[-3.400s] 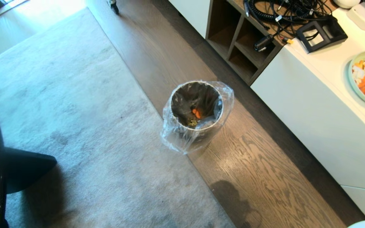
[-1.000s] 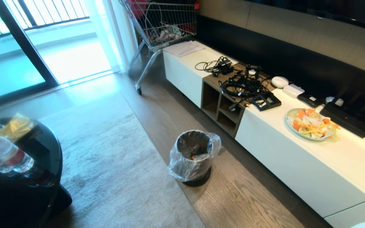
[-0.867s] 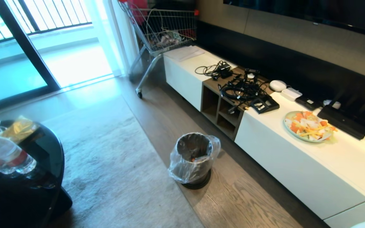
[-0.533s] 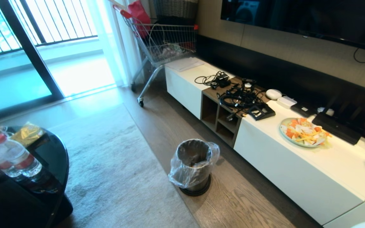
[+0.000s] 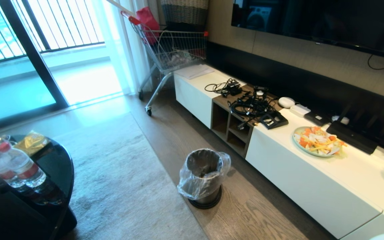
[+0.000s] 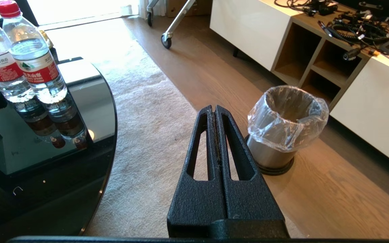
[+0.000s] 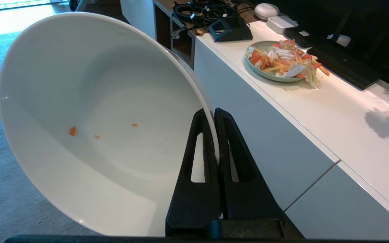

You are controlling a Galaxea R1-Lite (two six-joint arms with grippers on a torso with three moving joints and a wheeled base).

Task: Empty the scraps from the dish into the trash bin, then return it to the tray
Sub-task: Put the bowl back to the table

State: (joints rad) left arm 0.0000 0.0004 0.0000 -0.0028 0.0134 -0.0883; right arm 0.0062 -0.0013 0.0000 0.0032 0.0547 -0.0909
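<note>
Living-room floor holds the trash bin (image 5: 204, 173) at six o'clock below the cabinet (image 5: 312, 176), while the right gripper (image 7: 213, 118) pinches the emptied dish (image 7: 96, 118) by its rim, tilted, likely for carrying trayward; left gripper (image 6: 214, 111) pressed together, idle.

We see two water bottles (image 6: 29, 57) with red-and-white labels (image 6: 35, 69), their small print too tiny for us to read

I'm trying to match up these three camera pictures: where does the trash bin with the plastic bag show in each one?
Head view: the trash bin stands on the wood floor, low and centre, beside the rug's edge.
Left wrist view: right of centre, just past the shut left hand.
Right wrist view: not in it; the white dish fills most of that picture.
Shared landmark: the white cabinet.
</note>
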